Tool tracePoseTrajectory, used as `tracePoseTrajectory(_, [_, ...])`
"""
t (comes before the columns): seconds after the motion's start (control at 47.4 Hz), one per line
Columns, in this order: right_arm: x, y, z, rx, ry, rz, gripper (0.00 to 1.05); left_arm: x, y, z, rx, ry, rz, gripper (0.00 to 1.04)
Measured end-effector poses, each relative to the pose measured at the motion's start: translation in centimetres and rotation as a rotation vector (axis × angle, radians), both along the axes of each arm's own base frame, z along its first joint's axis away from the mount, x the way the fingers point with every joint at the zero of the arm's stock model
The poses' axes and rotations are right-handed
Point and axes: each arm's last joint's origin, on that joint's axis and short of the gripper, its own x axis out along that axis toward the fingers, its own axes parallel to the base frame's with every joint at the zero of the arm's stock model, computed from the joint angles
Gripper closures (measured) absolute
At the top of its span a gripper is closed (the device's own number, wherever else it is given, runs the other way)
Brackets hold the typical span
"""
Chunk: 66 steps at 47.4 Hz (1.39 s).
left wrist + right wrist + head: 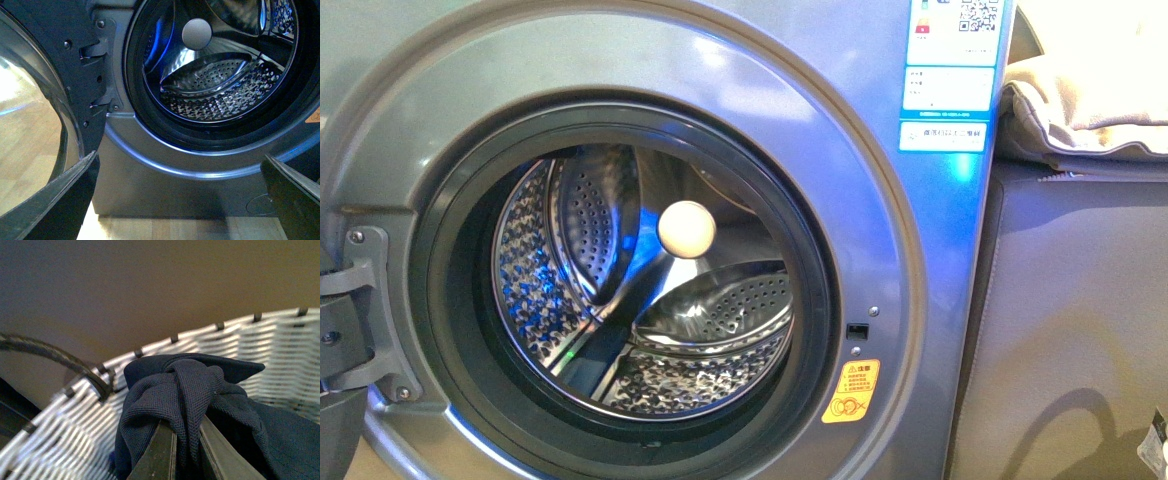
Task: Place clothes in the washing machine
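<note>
The right gripper (pixel 185 430) is pinching shut on a bunched fold of the clothes (pixel 165 395), which are lying in a white woven basket (pixel 260 340). The left gripper (pixel 179 157) is hovering wide open and empty near the washing machine (pixel 150 190). On lifting, limp trailing fabric risks catching the basket rim and slipping free.

Blue glare on washing machine (pixel 890 240), basket (pixel 60 440) blurred

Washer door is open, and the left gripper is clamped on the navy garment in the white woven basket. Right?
Not quite: it is the right gripper, not the left, that is shut on the navy garment in the white woven basket, as the right wrist view shows. The left gripper is open and empty. The washer door is open.
</note>
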Motion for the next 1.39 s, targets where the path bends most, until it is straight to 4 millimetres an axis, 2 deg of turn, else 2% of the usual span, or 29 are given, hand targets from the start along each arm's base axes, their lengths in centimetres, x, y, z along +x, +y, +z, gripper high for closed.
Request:
tracePoseTrajectory(0.169, [-1.0,0.5,6.9,-0.080,-0.147,0.031,0.99,0.0,0.0,0.0,0.000,0.000,0.000,0.06])
tracePoseTrajectory(0.274, [-1.2,1.5,11.2,-0.125,-0.223,0.063,0.99,0.0,0.0,0.0,0.000,0.000,0.000,0.06])
tracePoseTrajectory(0.633, [-1.0,5.3,21.1,-0.210,-0.392,0.161,0.99,0.0,0.0,0.0,0.000,0.000,0.000,0.06])
tracePoseTrajectory(0.76, [-1.1,7.5,25.0,-0.212,-0.444,0.241,0.99,0.0,0.0,0.0,0.000,0.000,0.000,0.06])
tracePoseTrajectory(0.929, [-1.2,12.1,31.8,-0.192,-0.550,0.383,0.99,0.0,0.0,0.0,0.000,0.000,0.000,0.06])
tracePoseTrajectory(1.14, [-1.2,16.0,35.9,-0.190,-0.579,0.487,0.99,0.0,0.0,0.0,0.000,0.000,0.000,0.06])
tracePoseTrajectory(1.203, [-0.9,17.8,37.0,-0.201,-0.581,0.526,0.99,0.0,0.0,0.0,0.000,0.000,0.000,0.06])
tracePoseTrajectory(1.288, [-0.5,20.1,38.1,-0.211,-0.572,0.588,0.99,0.0,0.0,0.0,0.000,0.000,0.000,0.06])
tracePoseTrajectory(1.393, [-0.1,21.8,38.9,-0.209,-0.559,0.653,0.99,0.0,0.0,0.0,0.000,0.000,0.000,0.06])
